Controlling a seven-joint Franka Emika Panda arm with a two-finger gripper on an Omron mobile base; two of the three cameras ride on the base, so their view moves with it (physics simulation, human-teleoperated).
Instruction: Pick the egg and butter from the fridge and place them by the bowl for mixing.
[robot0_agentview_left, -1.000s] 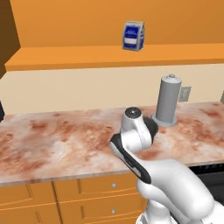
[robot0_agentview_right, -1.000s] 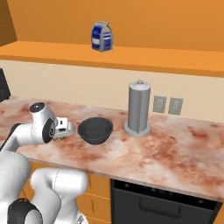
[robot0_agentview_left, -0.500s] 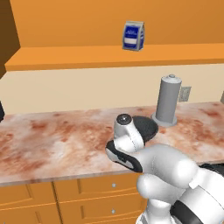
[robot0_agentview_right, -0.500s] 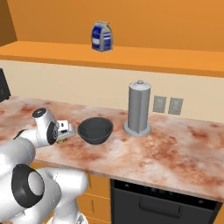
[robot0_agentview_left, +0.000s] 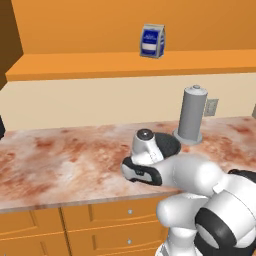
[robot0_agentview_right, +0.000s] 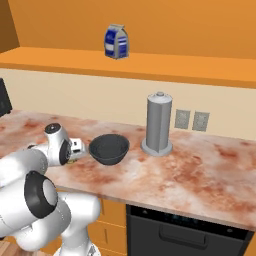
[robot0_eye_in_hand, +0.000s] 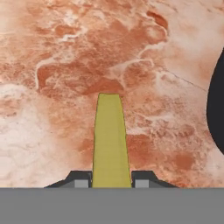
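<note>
The butter (robot0_eye_in_hand: 111, 140), an olive-yellow stick, points away from the hand over the red-brown marbled counter (robot0_eye_in_hand: 57, 65), and my gripper (robot0_eye_in_hand: 111, 181) is shut on it. The dark bowl (robot0_agentview_right: 109, 149) stands on the counter just right of the hand; its rim (robot0_eye_in_hand: 216, 109) shows at the right edge of the hand view. In the left base view the bowl (robot0_agentview_left: 169, 144) is partly hidden behind my wrist. My hand (robot0_agentview_right: 74, 148) hangs low over the counter, left of the bowl. The egg and the fridge are out of view.
A tall grey cylinder with a knob (robot0_agentview_right: 159, 122) stands behind and right of the bowl. A blue-and-white carton (robot0_agentview_right: 116, 41) sits on the orange shelf above. A black appliance (robot0_agentview_right: 4, 97) stands at the far left. Wall outlets (robot0_agentview_right: 192, 120) and the counter's front edge are nearby.
The wrist has sunk a little and shifted slightly left toward the counter beside the bowl, with the arm folding nearer the cameras. The butter stays in the grip.
</note>
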